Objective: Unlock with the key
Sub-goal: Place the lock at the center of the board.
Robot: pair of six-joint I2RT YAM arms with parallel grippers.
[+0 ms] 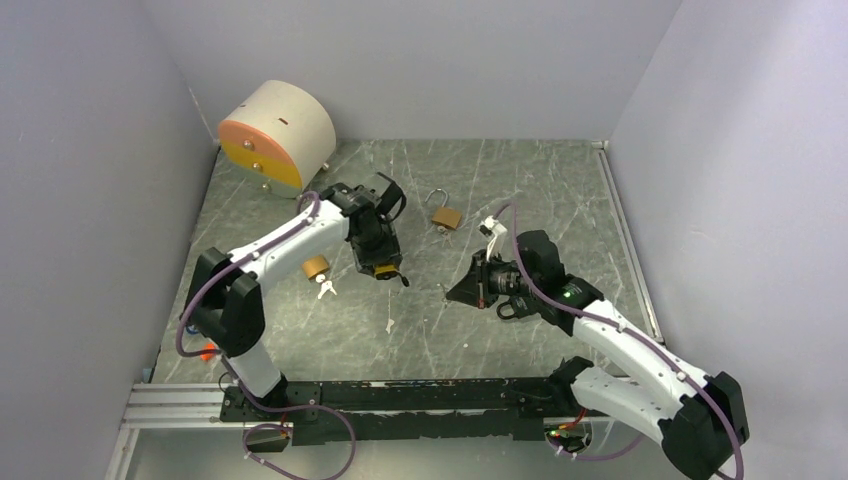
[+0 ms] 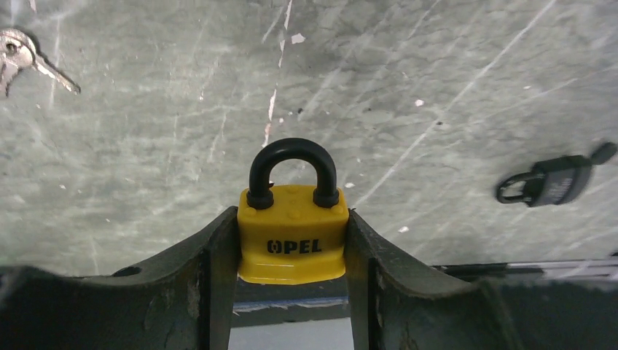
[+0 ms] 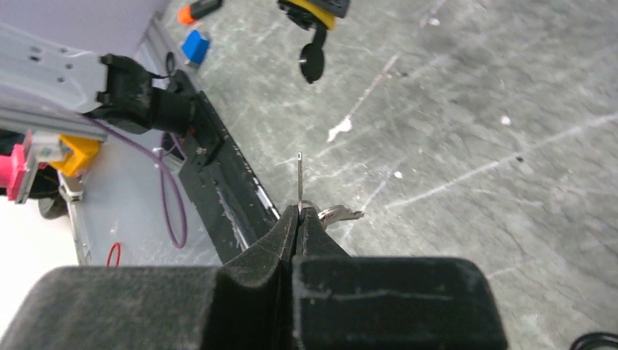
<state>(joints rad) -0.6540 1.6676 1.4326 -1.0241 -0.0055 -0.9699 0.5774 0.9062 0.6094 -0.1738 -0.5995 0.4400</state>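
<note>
My left gripper point(image 2: 291, 222) is shut on a yellow padlock point(image 2: 292, 244) marked OPEL. Its black shackle point(image 2: 293, 157) is closed and points away from the wrist. In the top view this gripper point(image 1: 382, 262) holds the lock above the table's middle. The lock also shows at the top of the right wrist view point(image 3: 315, 10). My right gripper point(image 3: 297, 213) is shut on a thin silver key point(image 3: 299, 175), seen edge-on with its blade pointing toward the yellow padlock. A second key point(image 3: 341, 214) hangs beside the fingers. In the top view the right gripper point(image 1: 455, 289) is right of the padlock, a gap between them.
A brass padlock point(image 1: 446, 216) lies at the back centre. A small brass lock point(image 1: 316, 266) with keys point(image 1: 326, 289) lies left. A pale worn mark lies nearer. A black padlock point(image 2: 554, 182) lies on the table. A beige and orange drum point(image 1: 275, 135) stands back left.
</note>
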